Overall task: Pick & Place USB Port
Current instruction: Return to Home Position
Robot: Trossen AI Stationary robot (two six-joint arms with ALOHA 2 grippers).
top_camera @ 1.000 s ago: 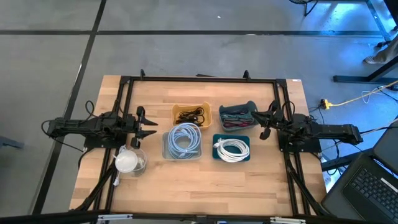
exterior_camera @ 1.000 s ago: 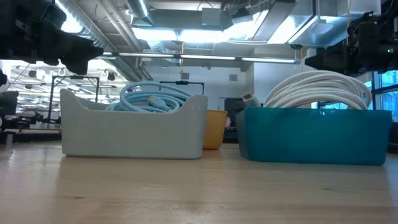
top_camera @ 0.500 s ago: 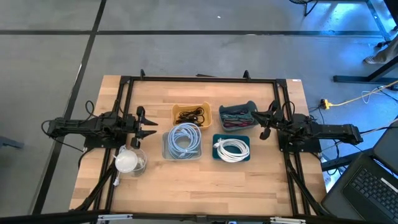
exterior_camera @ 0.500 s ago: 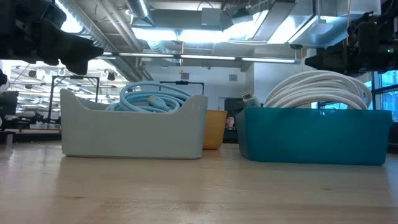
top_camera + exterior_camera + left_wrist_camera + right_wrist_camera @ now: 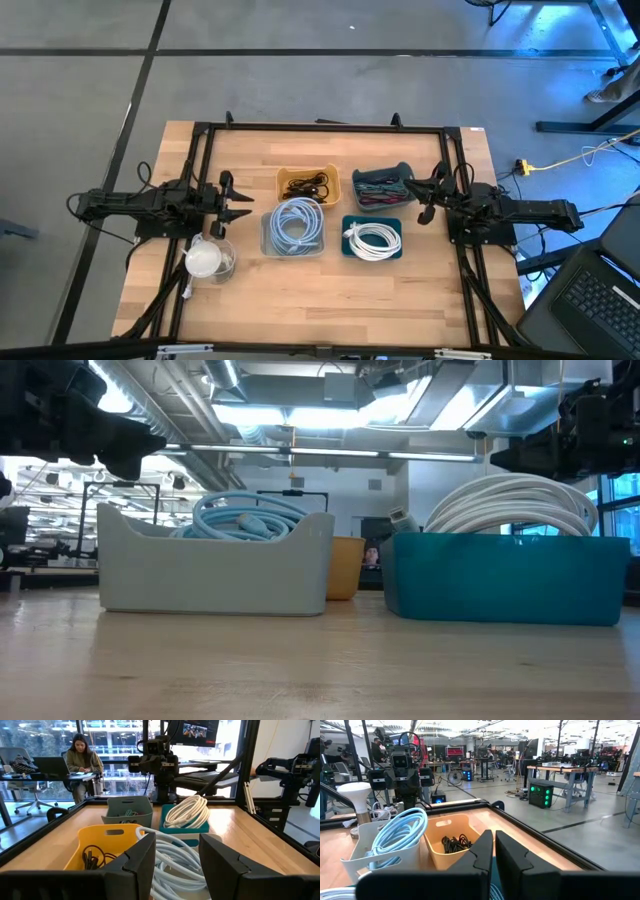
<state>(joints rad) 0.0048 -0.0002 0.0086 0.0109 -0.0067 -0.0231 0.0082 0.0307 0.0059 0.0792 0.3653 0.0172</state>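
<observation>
Four bins stand mid-table. A yellow bin (image 5: pixel 308 184) holds black cables, a dark grey bin (image 5: pixel 381 188) holds coloured cables, a light grey bin (image 5: pixel 294 228) holds a coiled pale blue cable (image 5: pixel 170 862), and a teal bin (image 5: pixel 372 239) holds a coiled white cable (image 5: pixel 510 505). No USB port shows on its own; it is hidden among the cables or out of view. My left gripper (image 5: pixel 238 200) hovers open and level, left of the bins (image 5: pixel 177 865). My right gripper (image 5: pixel 425 198) hovers shut and level, right of them (image 5: pixel 494 855). Neither holds anything.
A white rounded object in a clear holder (image 5: pixel 206 260) stands on the table near my left gripper. A black frame (image 5: pixel 320 127) runs around the table. Bare wood (image 5: pixel 320 300) lies in front of the bins. A person (image 5: pixel 80 760) sits at a desk beyond the table.
</observation>
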